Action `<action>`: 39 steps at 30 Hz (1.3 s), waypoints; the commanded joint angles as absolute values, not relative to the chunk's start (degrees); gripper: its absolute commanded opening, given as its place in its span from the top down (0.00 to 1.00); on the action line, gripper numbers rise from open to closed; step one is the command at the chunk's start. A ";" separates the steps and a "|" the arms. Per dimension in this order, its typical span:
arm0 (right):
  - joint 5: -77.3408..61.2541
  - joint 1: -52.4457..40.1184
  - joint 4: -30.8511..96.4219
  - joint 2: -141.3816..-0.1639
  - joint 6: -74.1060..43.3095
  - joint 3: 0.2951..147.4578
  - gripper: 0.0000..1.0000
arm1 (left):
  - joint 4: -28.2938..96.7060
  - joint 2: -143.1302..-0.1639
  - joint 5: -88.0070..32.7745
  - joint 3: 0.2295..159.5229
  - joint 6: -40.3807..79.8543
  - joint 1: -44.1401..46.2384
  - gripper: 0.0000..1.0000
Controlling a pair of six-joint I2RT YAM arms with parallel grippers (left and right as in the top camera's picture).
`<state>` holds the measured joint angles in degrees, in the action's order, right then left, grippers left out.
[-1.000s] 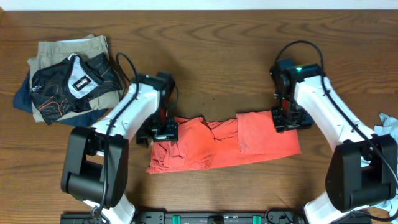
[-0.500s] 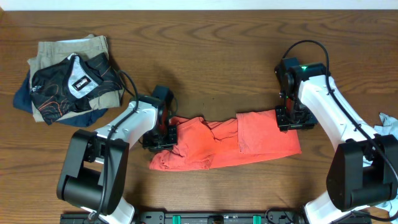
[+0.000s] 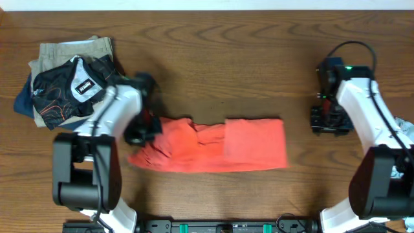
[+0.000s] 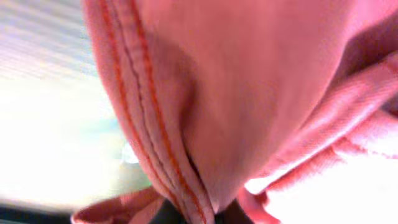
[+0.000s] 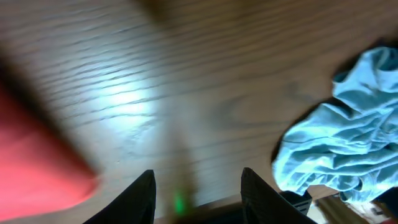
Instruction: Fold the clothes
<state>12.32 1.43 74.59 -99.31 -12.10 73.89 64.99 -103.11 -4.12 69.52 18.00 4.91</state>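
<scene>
Coral-red cotton lay as one long band across the near middle of the table (image 3: 226,58): the T-shirt (image 3: 220,145), sleeves and sides already turned in, its lettering hidden. I judged the lengthwise folding done. The right half was flat and square, while the left end was rumpled and bunched, and the crosswise folds to bring it down to a compact packet were yet to be made.

At that left end the left gripper (image 3: 138,131) was pressed together on the cloth. The right gripper (image 3: 330,121) stood well apart from the shirt's right edge, jaws spread, holding nothing.

From overhead I got the layout, plus the pile of other clothes (image 3: 71,81) at the far left. Only the left wrist view showed the pinch close up: a stitched hem and folded fabric filling the frame. The right wrist view confirmed bare wood between its fingers (image 5: 144,193), and showed a crumpled pale blue garment (image 5: 336,137) just to the right, which overhead barely caught at the frame edge.
</scene>
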 commanded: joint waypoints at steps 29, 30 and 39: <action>6.44 5.41 73.78 -97.45 -8.08 73.84 0.55 | 54.39 -107.42 -9.02 88.62 34.06 50.22 0.35; 5.87 5.41 73.76 -97.45 -7.62 73.80 0.55 | 54.78 -107.28 -9.04 88.64 33.47 50.04 0.35; -3.60 5.10 72.12 -97.47 -2.24 73.69 0.50 | 62.85 -98.72 -3.51 88.75 28.95 40.71 0.33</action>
